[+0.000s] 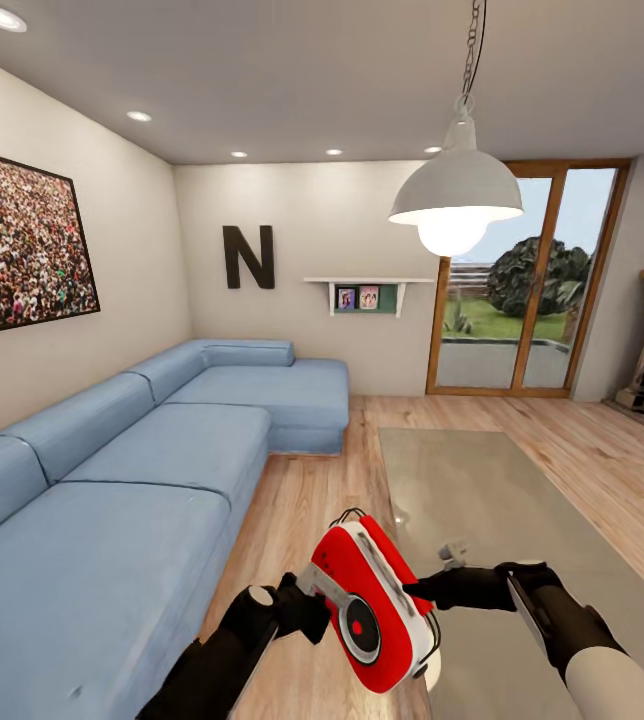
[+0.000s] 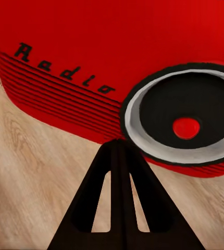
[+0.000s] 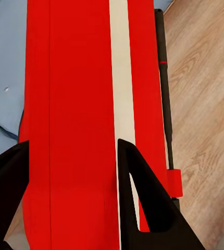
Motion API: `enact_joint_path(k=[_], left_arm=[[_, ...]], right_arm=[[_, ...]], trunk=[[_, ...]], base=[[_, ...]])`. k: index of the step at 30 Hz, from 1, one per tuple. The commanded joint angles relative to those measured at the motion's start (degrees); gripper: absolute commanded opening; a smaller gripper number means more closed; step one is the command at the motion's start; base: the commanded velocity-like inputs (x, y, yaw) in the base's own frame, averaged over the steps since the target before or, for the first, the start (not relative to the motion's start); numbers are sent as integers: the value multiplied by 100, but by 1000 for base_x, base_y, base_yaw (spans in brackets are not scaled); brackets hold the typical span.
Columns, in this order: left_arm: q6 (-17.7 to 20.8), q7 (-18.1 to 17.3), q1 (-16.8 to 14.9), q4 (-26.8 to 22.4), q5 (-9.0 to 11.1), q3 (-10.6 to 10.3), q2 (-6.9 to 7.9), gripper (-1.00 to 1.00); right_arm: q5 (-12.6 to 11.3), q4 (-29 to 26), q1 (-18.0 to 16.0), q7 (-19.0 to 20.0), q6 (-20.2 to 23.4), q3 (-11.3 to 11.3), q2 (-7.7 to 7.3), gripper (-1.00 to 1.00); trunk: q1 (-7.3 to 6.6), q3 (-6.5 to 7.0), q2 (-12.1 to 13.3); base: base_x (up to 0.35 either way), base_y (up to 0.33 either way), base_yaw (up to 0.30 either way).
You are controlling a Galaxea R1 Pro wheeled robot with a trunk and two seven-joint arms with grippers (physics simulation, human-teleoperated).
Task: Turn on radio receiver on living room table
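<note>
Gripping the radio receiver (image 1: 374, 603) aloft, tilted — right claw (image 3: 73, 172) clamps its body, left claw (image 2: 120, 151) clenched beside its face.

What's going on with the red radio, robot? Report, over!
Right end effector shut on the radio, held up off the table. Left end effector shut, tips at the radio's face near the dial. Nothing in the way.

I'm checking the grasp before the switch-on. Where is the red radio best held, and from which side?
Across its narrow body, from the robot's right, as the right hand does now: its fingers straddle the radio over flat red sides and white stripe. That probably suits best, leaving the dial face open to the left hand.
</note>
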Motion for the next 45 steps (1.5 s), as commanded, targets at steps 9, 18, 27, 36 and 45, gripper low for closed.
enact_joint_path(k=[9, 18, 27, 36, 45], left_arm=[[-33, -5, -173, 480, 9, 18, -198, -100], [-353, -18, -229, 882, 13, -2, -198, -100], [-426, -18, -277, 904, 21, 2, -198, -100], [-437, -18, -282, 962, 39, -1, -198, -100], [-522, -18, -292, 1177, 38, -2, -198, -100]], right_arm=[[-30, -9, -1, -1, 9, -8, 1, -100], [-37, -10, -1, 1, 9, -17, 22, -100], [-63, -2, -1, 1, 18, -13, 100, -100], [-64, -1, -1, 1, 18, -9, 220, -100], [-65, -1, -1, 10, 18, -9, 289, -100]], trunk=[[0, 0, 0], [0, 0, 0], [0, 0, 0], [0, 0, 0], [0, 0, 0]], base=[[0, 0, 0], [0, 0, 0], [0, 0, 0], [0, 0, 0], [0, 0, 0]])
